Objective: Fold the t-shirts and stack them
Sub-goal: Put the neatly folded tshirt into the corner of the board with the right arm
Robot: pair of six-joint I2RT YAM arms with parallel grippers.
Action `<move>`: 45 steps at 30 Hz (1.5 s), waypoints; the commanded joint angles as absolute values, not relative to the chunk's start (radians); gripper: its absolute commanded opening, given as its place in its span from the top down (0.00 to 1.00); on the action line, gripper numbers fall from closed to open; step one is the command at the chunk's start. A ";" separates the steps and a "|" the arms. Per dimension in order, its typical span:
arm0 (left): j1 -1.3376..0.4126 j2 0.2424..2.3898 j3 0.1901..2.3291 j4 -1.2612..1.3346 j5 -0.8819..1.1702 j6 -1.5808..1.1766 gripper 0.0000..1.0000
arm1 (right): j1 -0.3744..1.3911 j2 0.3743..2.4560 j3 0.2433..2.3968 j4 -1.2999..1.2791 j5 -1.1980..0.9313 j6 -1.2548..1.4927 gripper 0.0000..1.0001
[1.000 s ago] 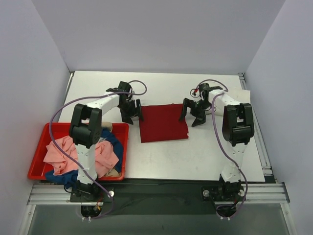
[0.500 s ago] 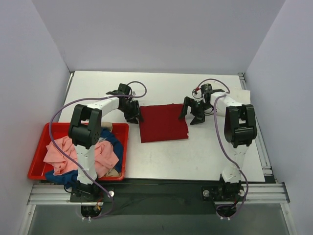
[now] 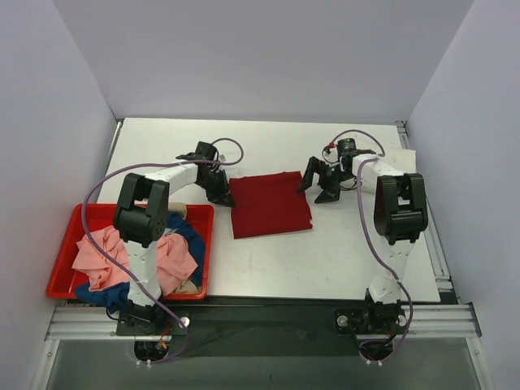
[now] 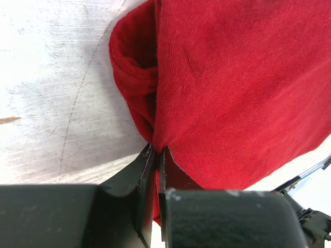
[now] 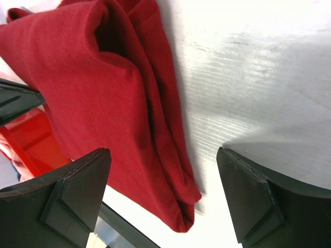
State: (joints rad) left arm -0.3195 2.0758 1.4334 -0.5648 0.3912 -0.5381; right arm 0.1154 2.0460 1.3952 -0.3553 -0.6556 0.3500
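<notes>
A dark red t-shirt (image 3: 270, 203) lies folded into a rough square mid-table. My left gripper (image 3: 221, 192) sits at the middle of its left edge, and in the left wrist view its jaws are shut on a pinch of the red t-shirt (image 4: 222, 82) edge. My right gripper (image 3: 318, 184) stands open over the middle of the right edge. In the right wrist view the layered edge of the red t-shirt (image 5: 103, 93) lies between the spread fingers (image 5: 77, 191) without touching them. Pink (image 3: 106, 252) and blue (image 3: 193, 236) t-shirts are heaped in the bin.
The red plastic bin (image 3: 58, 253) stands at the near left, beside the left arm's base. A white cloth (image 3: 401, 158) lies at the far right behind the right arm. Grey walls close in the table on three sides.
The left gripper has closed from wide open onto the middle of the shirt's left edge. The right gripper has drifted slightly toward the back, still open.
</notes>
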 commanded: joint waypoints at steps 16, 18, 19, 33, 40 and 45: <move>-0.324 2.099 1.390 -0.558 0.387 -0.502 0.98 | 0.244 2.206 1.417 -0.336 -0.690 0.397 0.20; -0.324 2.100 1.390 -0.552 0.391 -0.502 0.98 | 0.259 2.214 1.425 -0.334 -0.712 0.400 0.25; -0.324 2.102 1.390 -0.549 0.397 -0.502 0.98 | 0.262 2.218 1.434 -0.334 -0.716 0.399 0.27; -0.328 2.020 1.413 -0.529 0.430 -0.546 0.47 | 0.244 2.114 1.488 -0.383 -0.686 0.399 1.00; -0.327 1.980 1.431 -0.554 0.420 -0.546 0.39 | 0.146 2.037 1.629 -0.586 -0.554 0.298 1.00; -0.325 1.968 1.413 -0.557 0.414 -0.538 0.35 | 0.071 2.051 1.768 -0.745 -0.496 0.210 1.00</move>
